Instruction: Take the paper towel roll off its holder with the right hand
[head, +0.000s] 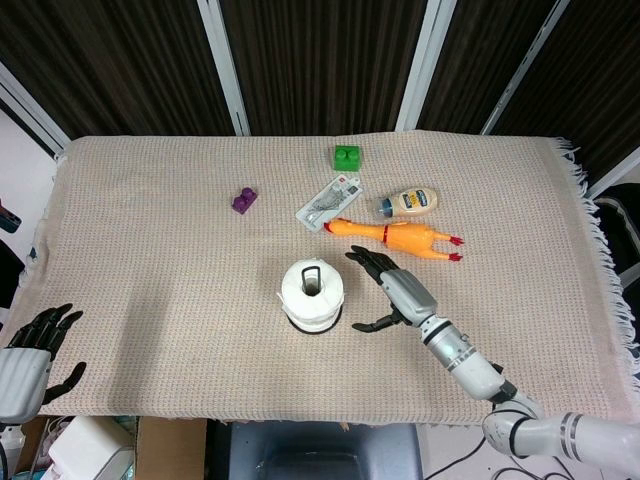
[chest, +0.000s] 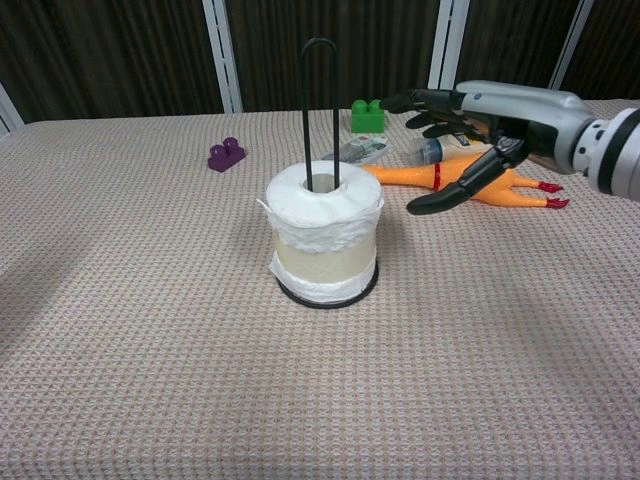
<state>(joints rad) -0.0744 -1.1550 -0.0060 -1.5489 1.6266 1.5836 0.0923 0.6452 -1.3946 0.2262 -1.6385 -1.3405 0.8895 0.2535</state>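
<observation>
A white paper towel roll (head: 312, 292) (chest: 324, 230) stands upright on a black wire holder (chest: 320, 110) whose tall loop rises through the core. My right hand (head: 388, 291) (chest: 480, 125) is open just right of the roll, fingers spread, thumb low, a short gap from the paper. My left hand (head: 30, 350) hangs open off the table's front left corner, visible only in the head view.
A rubber chicken (head: 400, 236) (chest: 470, 180) lies right behind my right hand. Further back are a mayonnaise bottle (head: 410, 202), a flat packet (head: 328, 204), a green block (head: 347, 157) and a purple block (head: 244, 200). The cloth's fringe (head: 590, 220) marks the right edge.
</observation>
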